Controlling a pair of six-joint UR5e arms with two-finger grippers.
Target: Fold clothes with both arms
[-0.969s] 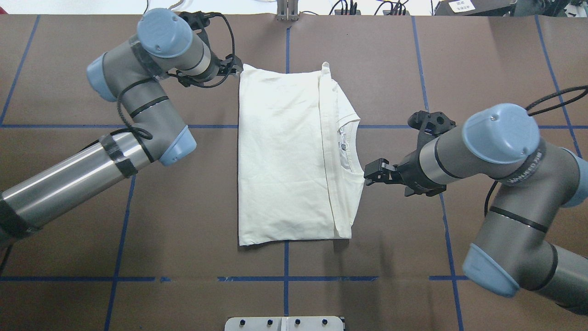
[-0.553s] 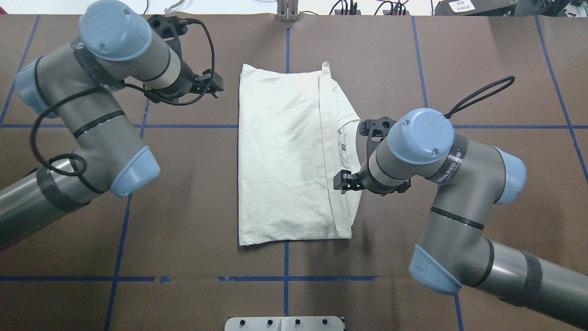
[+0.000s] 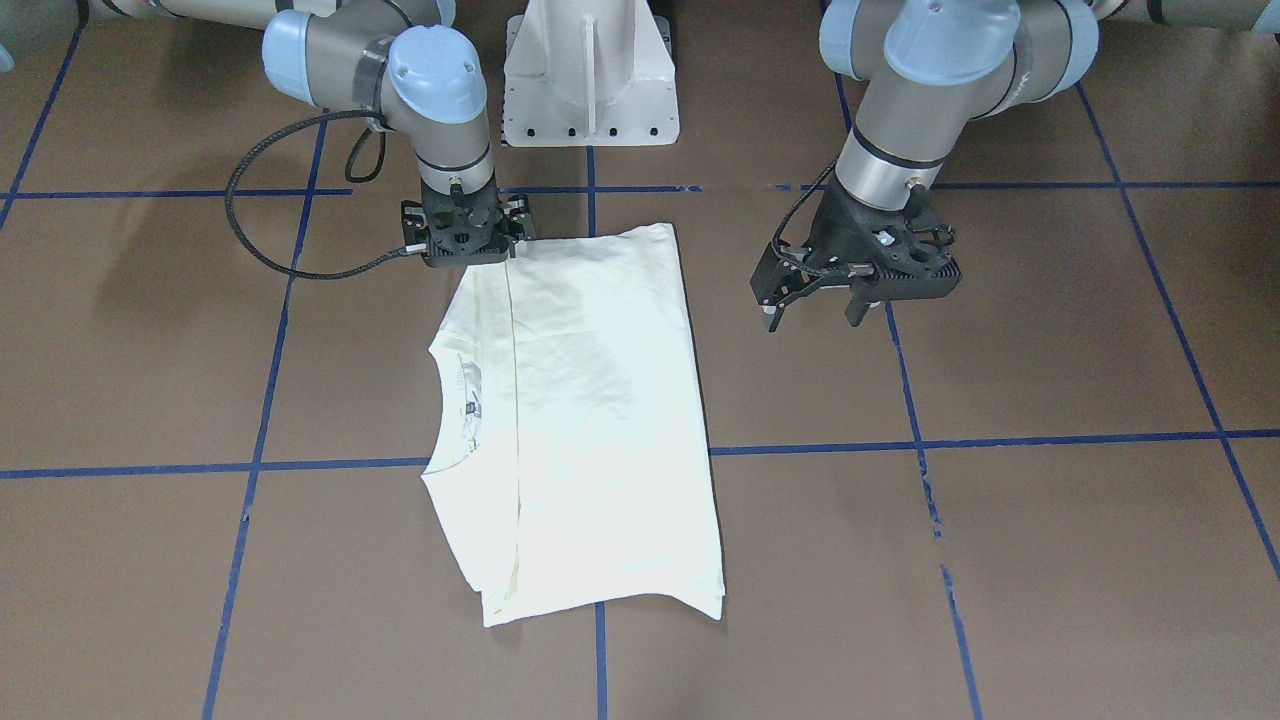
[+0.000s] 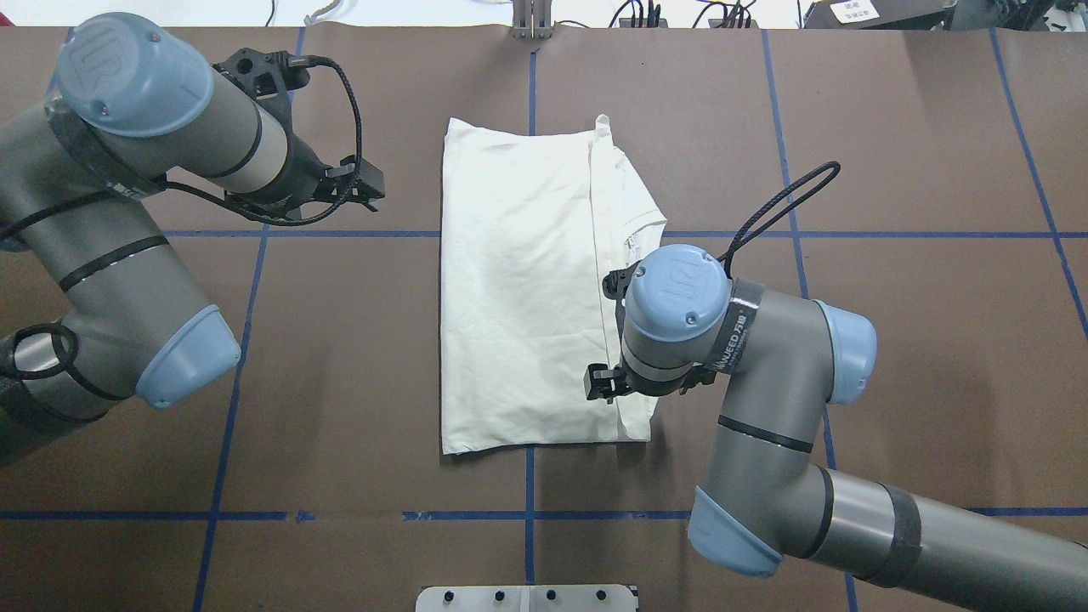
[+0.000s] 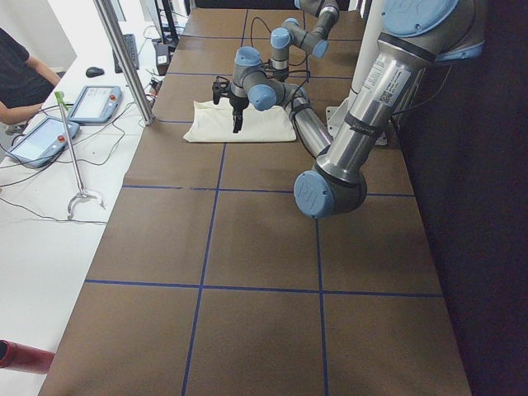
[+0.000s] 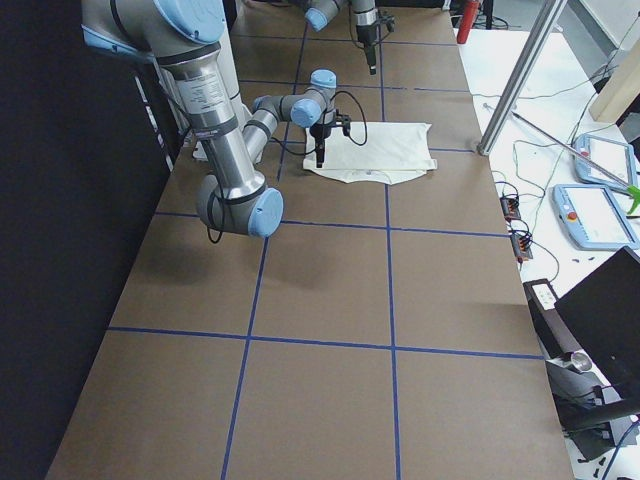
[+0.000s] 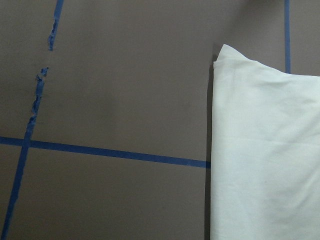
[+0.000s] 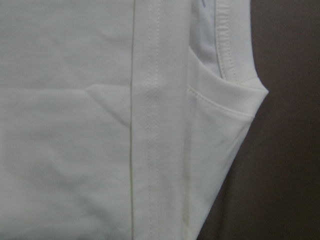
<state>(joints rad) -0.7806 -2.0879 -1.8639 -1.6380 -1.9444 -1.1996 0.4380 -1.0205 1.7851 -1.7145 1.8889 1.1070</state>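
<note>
Here, folded T-shirt (image 4: 518,289) flat on table (image 4: 892,127).

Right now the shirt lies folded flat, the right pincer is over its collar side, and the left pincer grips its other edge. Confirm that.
Wrong on the left pincer: it grips nothing, hanging open over bare table, clear of the shirt, as the front-facing view shows. The shirt does lie folded flat with the right pincer over its collar side.

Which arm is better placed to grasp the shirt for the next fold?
Right. The right gripper hangs over the shirt's collar-side edge, at the end nearer the robot. The left gripper, jaws open, is beside the shirt over bare table.
</note>
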